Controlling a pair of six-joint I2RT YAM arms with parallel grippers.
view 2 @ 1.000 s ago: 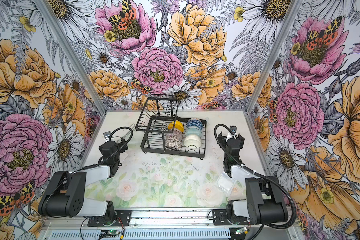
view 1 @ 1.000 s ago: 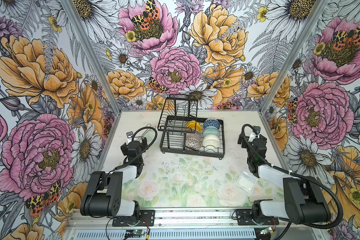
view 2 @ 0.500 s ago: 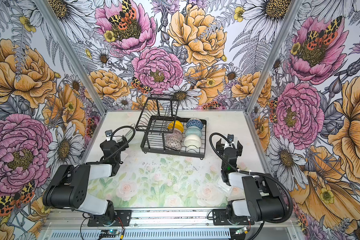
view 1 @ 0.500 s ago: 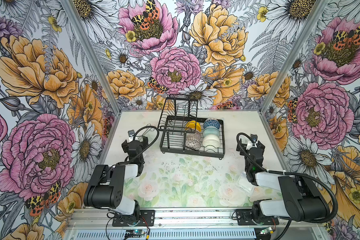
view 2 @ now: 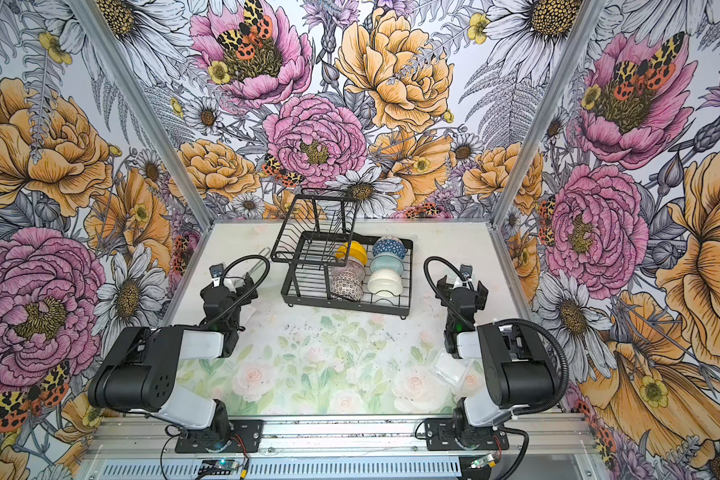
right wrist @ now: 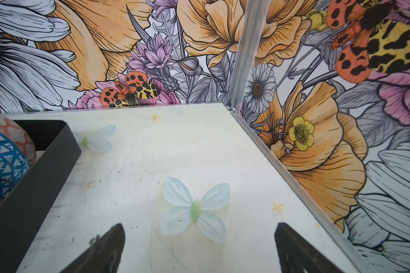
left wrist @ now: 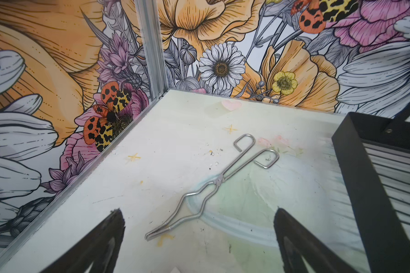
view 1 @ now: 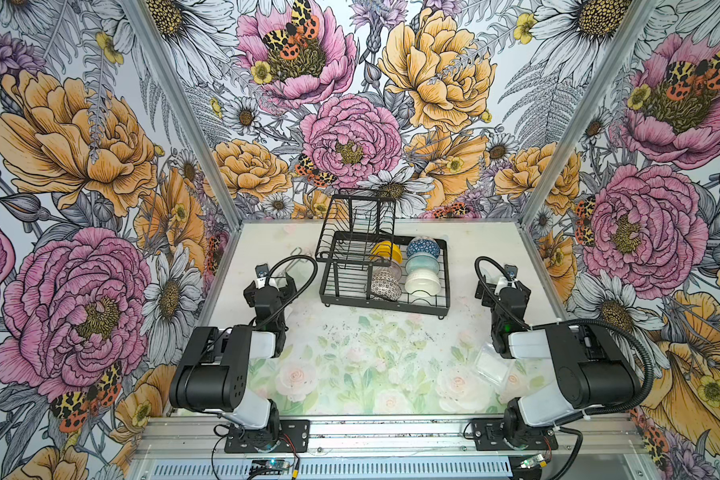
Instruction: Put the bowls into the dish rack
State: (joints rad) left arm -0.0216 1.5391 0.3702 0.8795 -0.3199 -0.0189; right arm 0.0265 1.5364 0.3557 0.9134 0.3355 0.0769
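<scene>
All six bowls (view 1: 422,266) stand in two rows inside the dish rack (view 1: 385,300) on the counter (view 1: 350,353). The left tool (left wrist: 198,210) and right tool (right wrist: 199,224) are wide open and empty, one on each side of the rack, not touching it.

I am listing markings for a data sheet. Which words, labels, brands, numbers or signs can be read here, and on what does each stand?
No text can be read in any view.
The white tag on the left arm: too small to read.
The bowls, dish rack and tongs: patterns or bare metal only, no writing visible.
</scene>
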